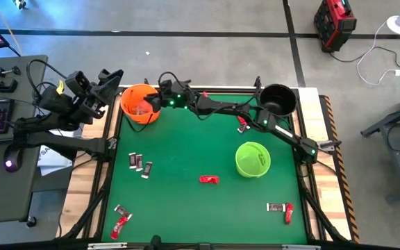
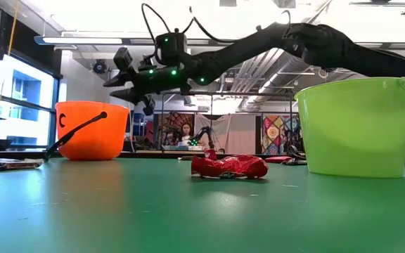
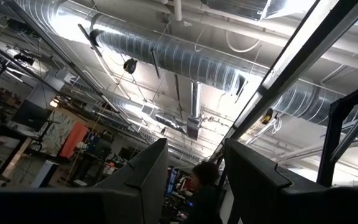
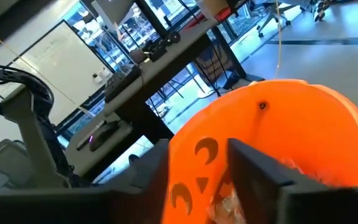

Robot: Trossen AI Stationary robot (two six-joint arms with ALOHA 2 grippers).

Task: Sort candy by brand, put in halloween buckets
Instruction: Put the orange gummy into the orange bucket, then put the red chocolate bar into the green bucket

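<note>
My right tool hangs just above the round orange plastic bucket, at its rim on the side nearest the desk's middle. Its fingers stand apart with nothing between them, so I read it as released. In the right wrist view there is something pale and crinkly inside the bucket under the fingers; I take it for silvery-wrapped candy but cannot be sure.

My left tool waits off the green desk, just beyond the orange bucket on its outer side, tipped up toward the ceiling. Its fingers are parted and empty.

Reckoned from the orange bucket: the round black plastic bucket sits well away along the same far edge, and the round lime-green plastic bucket sits well away toward the desk's middle. A crumpled red-wrapped candy lies between the orange and green buckets, nearer the green (it is the one in front in the low view). Three small dark-wrapped candies lie near the orange bucket, on the front side.

The risks, as I judge them: the tool sits so close to the rim that pulling back low could clip it and tip or shove the light bucket. The bucket's black handle hangs outside, and a finger could catch it.
</note>
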